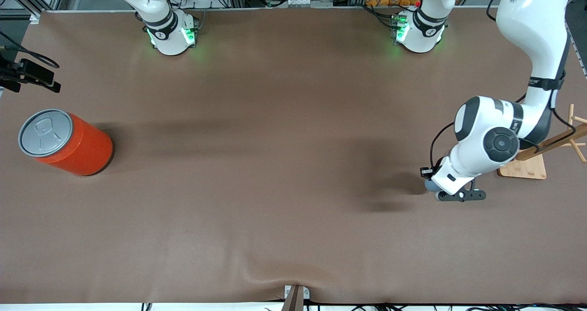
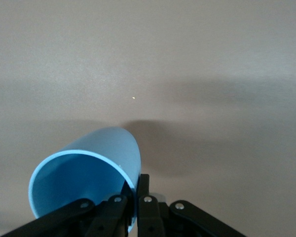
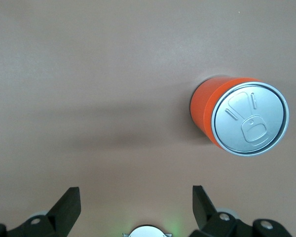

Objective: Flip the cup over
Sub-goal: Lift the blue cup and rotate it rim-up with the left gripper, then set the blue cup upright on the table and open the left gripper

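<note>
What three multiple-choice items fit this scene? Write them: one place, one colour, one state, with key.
1. Where does the can stand on the table?
A) toward the right arm's end
B) toward the left arm's end
C) at its middle
2. The cup's colour?
A) orange
B) light blue
C) green
3. The left gripper is:
A) open over the can
B) open, empty
C) shut on the cup's rim
Key: 1 A, the open right gripper hovers near it; 2 B, its blue wall and inside show; 3 C, its fingers pinch the rim.
</note>
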